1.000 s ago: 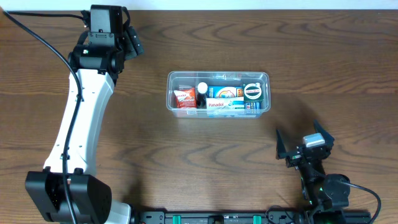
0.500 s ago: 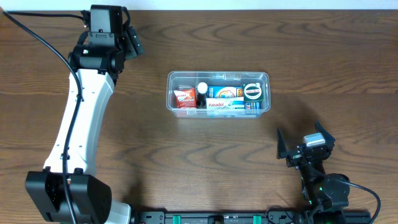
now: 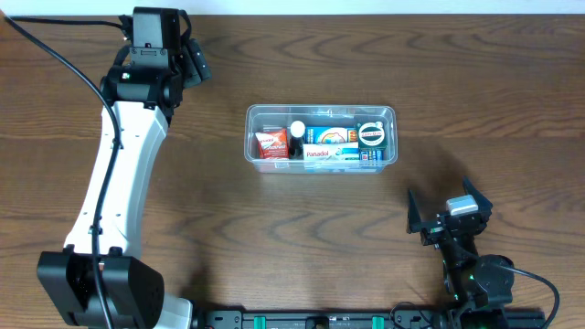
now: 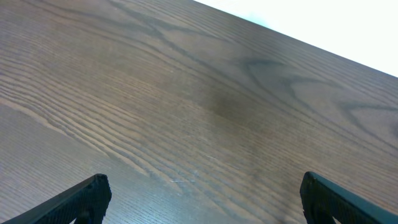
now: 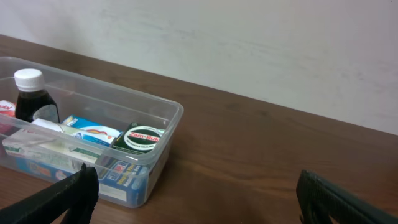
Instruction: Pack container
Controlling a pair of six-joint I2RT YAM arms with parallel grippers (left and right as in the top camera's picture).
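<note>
The clear plastic container (image 3: 320, 109) stands in the middle of the table. Inside it are a red packet (image 3: 271, 143), a dark bottle with a white cap (image 3: 297, 135), blue medicine boxes (image 3: 331, 153) and a square green box (image 3: 371, 134). My left gripper (image 3: 190, 53) is open at the far left corner, well away from the container, over bare wood (image 4: 199, 112). My right gripper (image 3: 442, 203) is open near the front right, with nothing between its fingers. In the right wrist view the container (image 5: 163, 107) lies ahead to the left, showing the bottle (image 5: 28, 94) and green box.
The table is dark brown wood. Its far edge (image 4: 292, 34) meets a pale wall just beyond my left gripper. The white left arm (image 3: 114, 174) stretches along the left side. A black cable (image 3: 55, 50) runs at the far left.
</note>
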